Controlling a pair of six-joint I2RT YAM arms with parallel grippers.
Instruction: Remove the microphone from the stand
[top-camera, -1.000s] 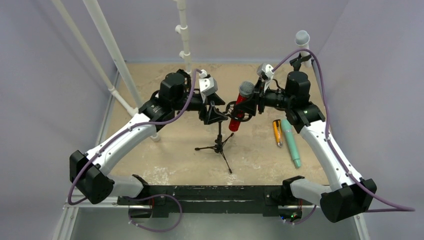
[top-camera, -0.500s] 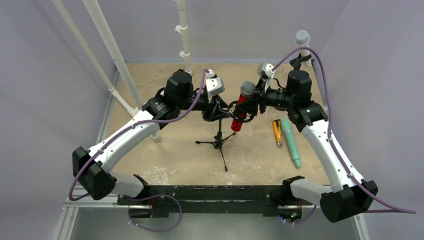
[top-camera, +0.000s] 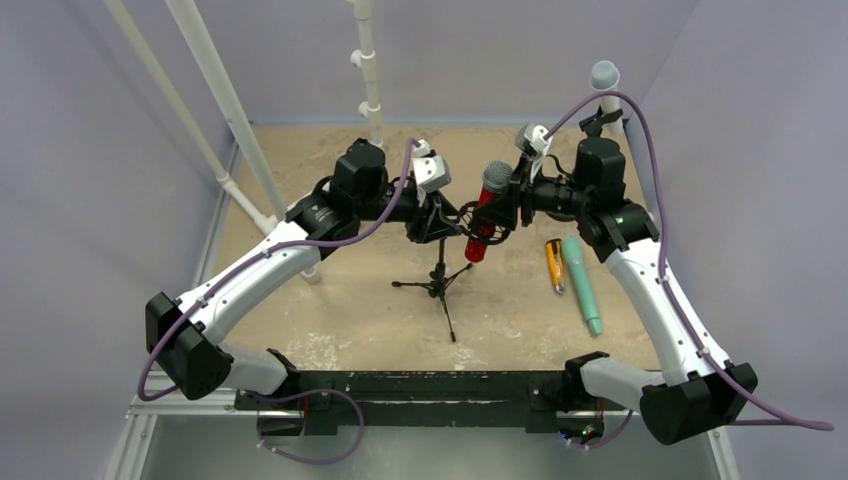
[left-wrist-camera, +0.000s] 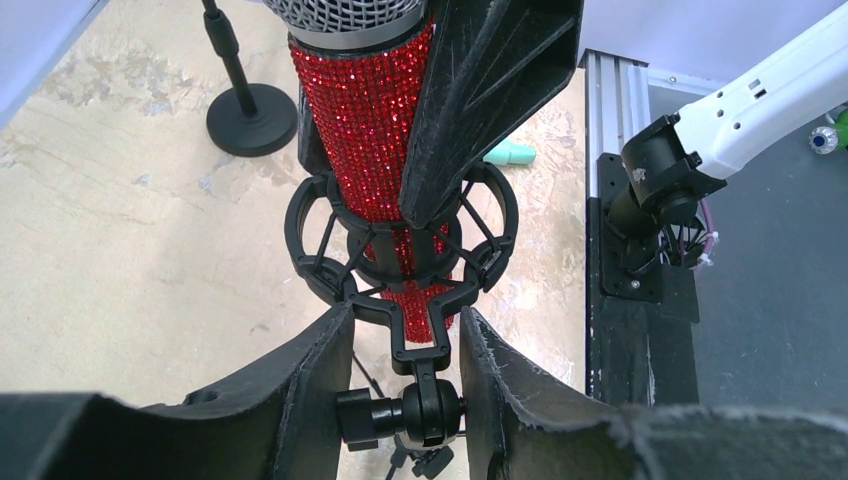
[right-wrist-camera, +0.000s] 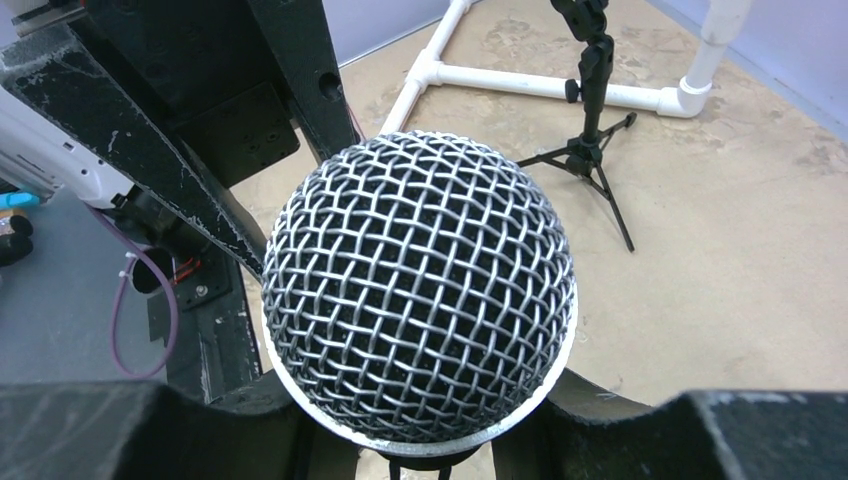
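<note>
3 pale lavender walls (top-camera: 700, 80) enclose a scuffed tan tabletop (top-camera: 330, 320); white pipes (top-camera: 216, 90) rise at its left; lighting is even.

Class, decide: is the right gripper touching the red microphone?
Touching. The left wrist view shows a finger of the right gripper pressed flat against the red microphone.

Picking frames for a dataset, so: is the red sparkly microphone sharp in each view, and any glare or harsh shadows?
Left wrist: red rhinestone-covered microphone sharp, small glints, no washout. Right wrist: its silver mesh head crisp, large in mid-frame. Top external: even light, faint shadows, microphone small.
</note>
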